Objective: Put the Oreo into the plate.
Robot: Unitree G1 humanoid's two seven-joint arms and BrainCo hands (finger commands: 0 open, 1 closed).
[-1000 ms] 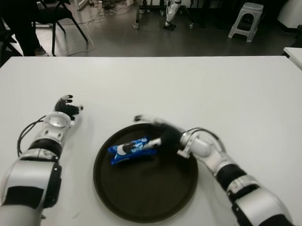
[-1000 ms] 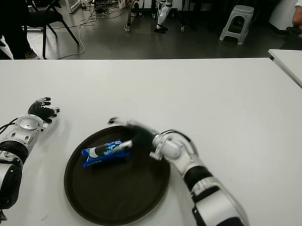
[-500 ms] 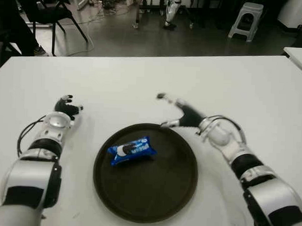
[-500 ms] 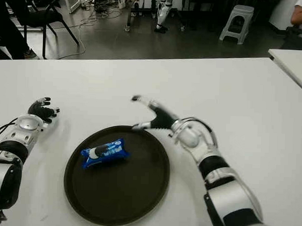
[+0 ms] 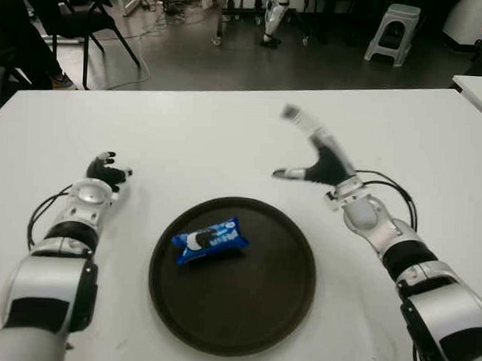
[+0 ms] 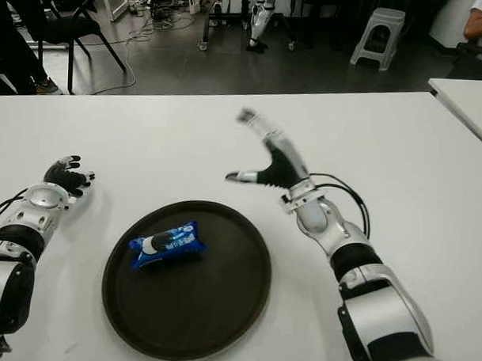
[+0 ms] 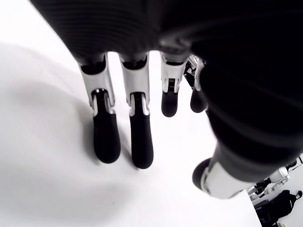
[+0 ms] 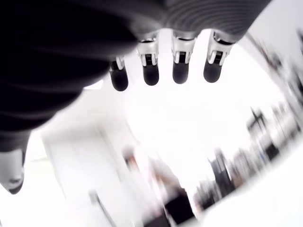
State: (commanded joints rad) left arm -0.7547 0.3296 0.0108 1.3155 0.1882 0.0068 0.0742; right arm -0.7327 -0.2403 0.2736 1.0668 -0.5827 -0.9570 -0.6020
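Oreo [image 5: 210,240] in plate [image 5: 252,308], right hand [image 5: 317,159] raised apart, empty.

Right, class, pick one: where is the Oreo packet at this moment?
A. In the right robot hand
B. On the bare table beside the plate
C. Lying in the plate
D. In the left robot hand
C: the Oreo packet lies in the dark plate, while the right robot hand is raised with fingers spread and empty, and the left robot hand shows left of the plate, holding nothing.
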